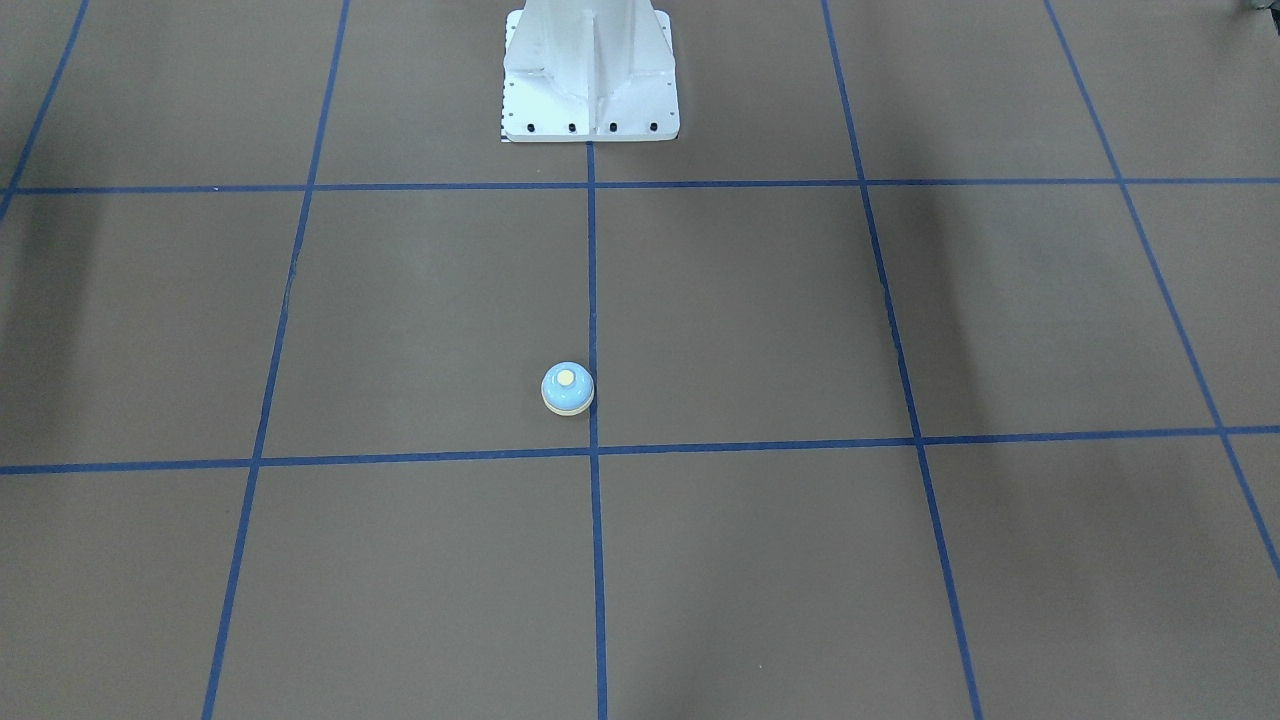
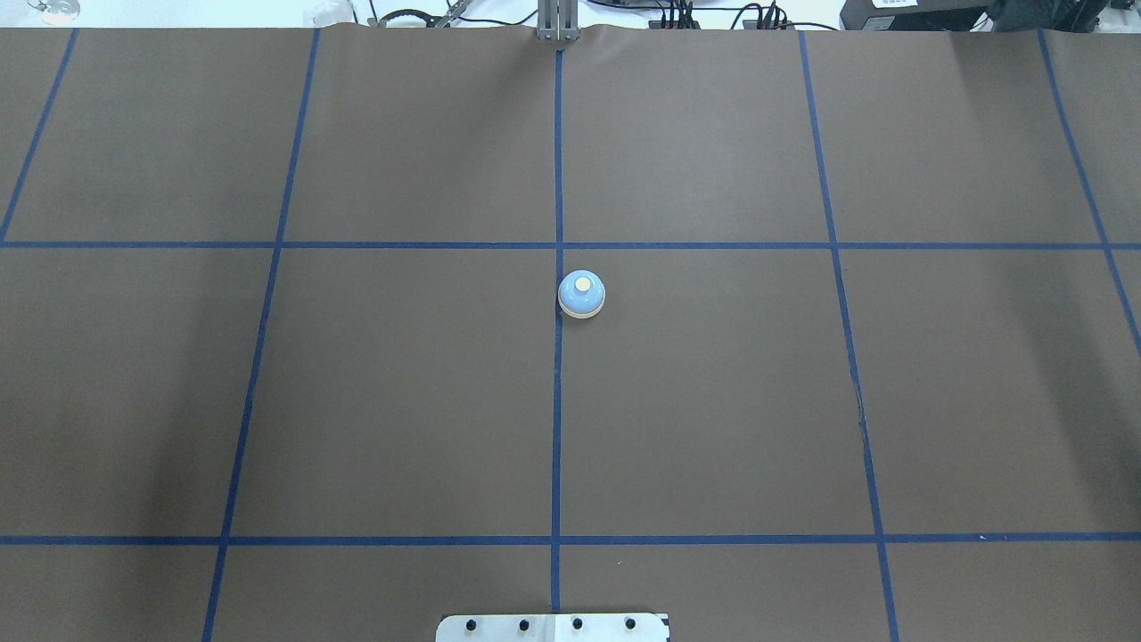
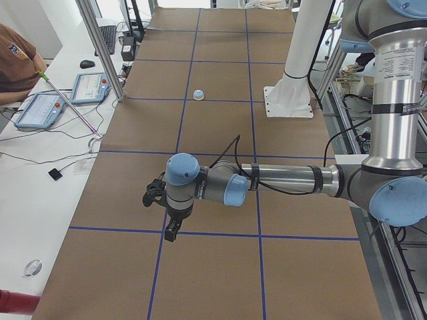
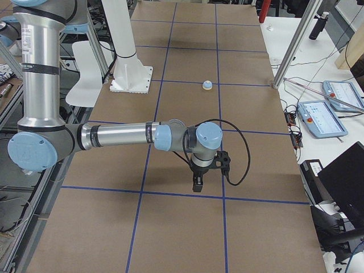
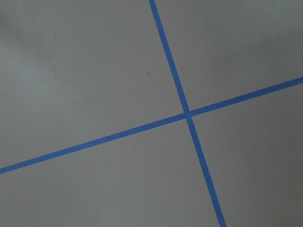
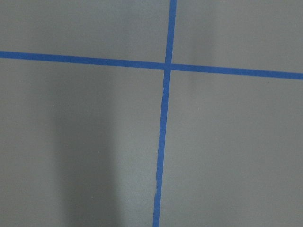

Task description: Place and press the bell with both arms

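Out at the left end, my left arm (image 3: 287, 180) reaches low and level across the brown surface (image 2: 401, 401). Its wrist is bent down, so my left jaws hang above a tape crossing (image 5: 187, 114). They touch nothing, and only a side view catches them; they are wide apart. Bare surface lies on every side of them. Past the far edge are a white bench (image 3: 40, 173) with cables and control tablets, a seated person (image 3: 17, 60), and an upright metal post (image 3: 100, 47) at the edge itself.

In the middle, the bell (image 2: 581, 294) stands upright and alone, button up. It sits just right of the centre tape line (image 2: 557, 401), its base at the line's edge, and nearer the far cross line than the near one. It is well apart from both arms, with open room all round it. My white pedestal (image 2: 553, 627) stands at the near edge, in line with that centre tape.

At the right end, my right arm (image 4: 119, 136) mirrors the left: forearm level, wrist turned down, right jaws hanging over a second crossing (image 6: 167, 65) and holding nothing I can see. Again only a side view shows them — they are wide open. The surface runs bare around them.
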`<state>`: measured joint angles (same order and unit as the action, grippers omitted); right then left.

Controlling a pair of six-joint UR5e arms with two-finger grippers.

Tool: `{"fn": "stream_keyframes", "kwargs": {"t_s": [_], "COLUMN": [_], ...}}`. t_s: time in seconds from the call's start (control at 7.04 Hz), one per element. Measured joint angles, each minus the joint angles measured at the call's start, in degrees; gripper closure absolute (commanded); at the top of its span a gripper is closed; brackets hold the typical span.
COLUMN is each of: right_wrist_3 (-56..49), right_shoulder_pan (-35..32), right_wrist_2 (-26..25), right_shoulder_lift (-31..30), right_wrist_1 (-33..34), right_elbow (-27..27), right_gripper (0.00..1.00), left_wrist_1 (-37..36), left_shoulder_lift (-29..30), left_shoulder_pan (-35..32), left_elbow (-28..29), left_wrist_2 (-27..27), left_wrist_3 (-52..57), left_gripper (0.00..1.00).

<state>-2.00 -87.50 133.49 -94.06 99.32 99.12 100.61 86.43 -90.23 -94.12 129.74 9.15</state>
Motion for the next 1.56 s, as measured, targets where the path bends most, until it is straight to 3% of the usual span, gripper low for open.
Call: {"fn": "stream_keyframes", "kwargs": {"t_s": [1.28, 1.56], "right_wrist_3": [0.0, 0.1], "right_shoulder_pan": [-1.0, -1.1], "right_wrist_2": [1.7, 1.7], "right_shoulder_lift": [0.0, 0.1], "right_wrist_1": [-0.1, -0.1], "right_elbow": [-0.7, -0.6], "right_gripper": [0.0, 0.0], "left_wrist_1": [0.3, 0.6], "left_shoulder_lift": [-1.9, -2.0], "left_shoulder_pan": [1.4, 1.4], "left_elbow": [-0.7, -1.3], "left_wrist_2": [0.0, 2.3], "left_wrist_3": [-3.2, -3.4], "left_gripper": [0.0, 0.0]}}
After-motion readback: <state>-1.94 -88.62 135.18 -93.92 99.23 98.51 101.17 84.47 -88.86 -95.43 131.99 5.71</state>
